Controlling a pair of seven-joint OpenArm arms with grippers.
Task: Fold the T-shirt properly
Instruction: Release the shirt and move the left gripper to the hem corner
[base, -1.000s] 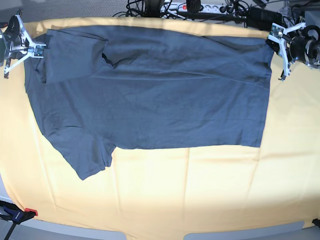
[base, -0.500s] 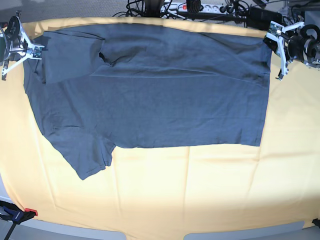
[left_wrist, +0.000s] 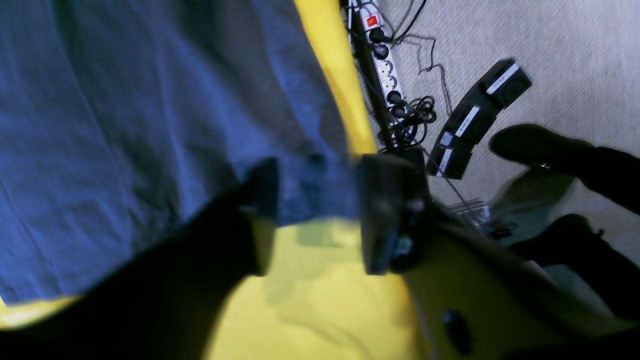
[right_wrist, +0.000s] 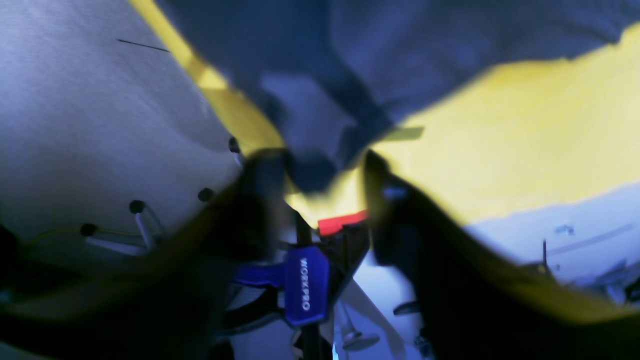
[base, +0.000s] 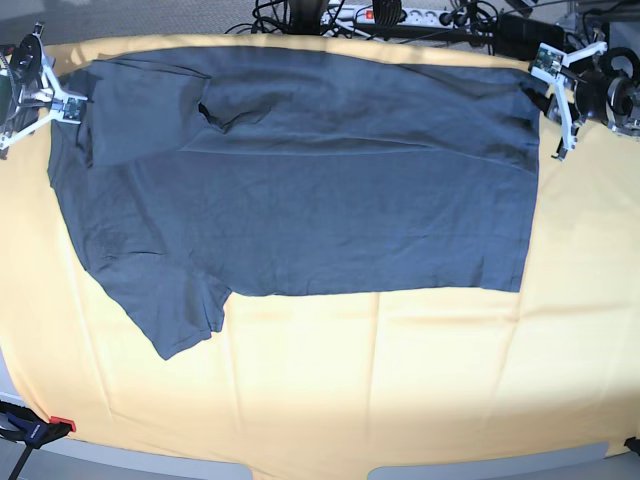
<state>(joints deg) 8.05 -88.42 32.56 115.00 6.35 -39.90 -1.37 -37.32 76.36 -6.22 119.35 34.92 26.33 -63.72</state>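
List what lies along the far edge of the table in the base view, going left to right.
right gripper → folded-over sleeve → T-shirt body → left gripper, all over the yellow cloth.

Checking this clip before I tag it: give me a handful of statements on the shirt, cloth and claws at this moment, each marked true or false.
1. The T-shirt lies spread on a yellow cloth. True.
2. The near sleeve is already folded in over the body. False: it sticks out toward the front edge, at the base view's lower left.
3. The left claw is open. True: its jaws stand apart by the shirt's hem corner.
4. The right claw carries the shirt well above the table. False: it is open at the shirt's edge, and the shirt lies flat.
5. A power strip lies beyond the table's far edge. True.
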